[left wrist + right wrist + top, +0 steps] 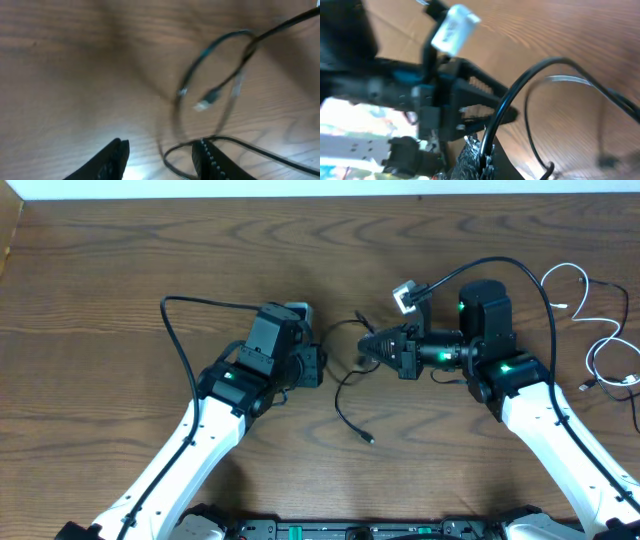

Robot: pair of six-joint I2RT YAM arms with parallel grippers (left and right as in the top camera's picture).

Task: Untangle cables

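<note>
Overhead: left arm [235,385] and right arm [490,345] face each other mid-frame, with the black cable [338,408] in loose loops between them, its free end trailing toward bottom centre. The white cable [583,285] sits at the right edge, well apart. Left wrist: left jaws are apart with a bend of the black cable visible between them. The black cable [205,52] loops in the upper right, its plug [212,95] hangs inside the loop, and a strand runs just beside the right-hand finger. Right wrist: right jaws are clenched on the black cable [507,97], which arcs up out of the tips. Risks: with only one side gripped, a pull by the right arm likely drags the whole bundle instead of opening it. The plug could catch in the loop and cinch it, and the left jaws could close on the wrong strand. The surface [120,260] is dark woodgrain with glare at bottom of the left wrist view. The room is only a bright blur, lower left of the right wrist view.
</note>
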